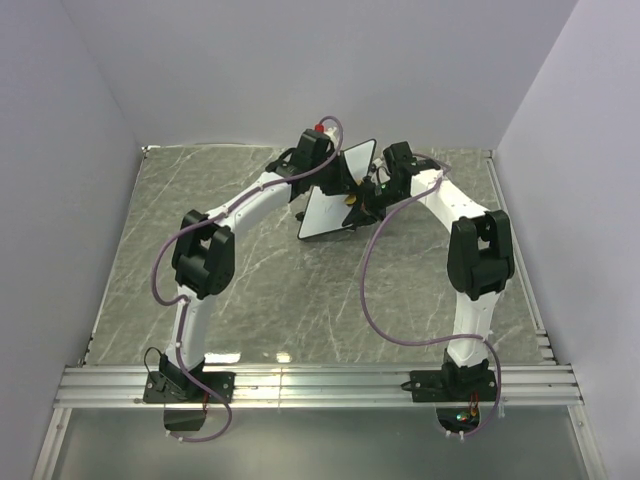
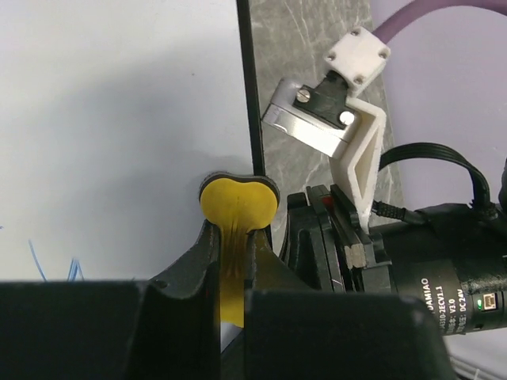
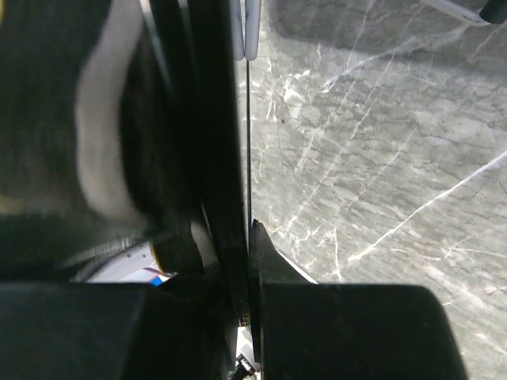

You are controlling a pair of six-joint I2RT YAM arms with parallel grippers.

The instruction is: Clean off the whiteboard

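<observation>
The whiteboard point(image 1: 322, 214) is held tilted above the far middle of the table. In the left wrist view its white face point(image 2: 119, 119) fills the left side, with faint blue scribbles point(image 2: 55, 269) at the lower left. My left gripper point(image 2: 234, 237) is shut on the yellow eraser point(image 2: 236, 202), which rests on the board beside its black right frame. In the top view the eraser point(image 1: 351, 199) shows at the board's right edge, with my left gripper point(image 1: 343, 190) over it. My right gripper point(image 1: 367, 200) is shut on the whiteboard's right edge, seen edge-on point(image 3: 226, 119) between its jaws point(image 3: 247, 229).
The grey marble table point(image 1: 300, 300) lies under both arms. White walls point(image 1: 80, 150) enclose it on three sides. A metal rail point(image 1: 320, 385) runs along the near edge. A purple cable point(image 1: 375, 290) loops from the right arm.
</observation>
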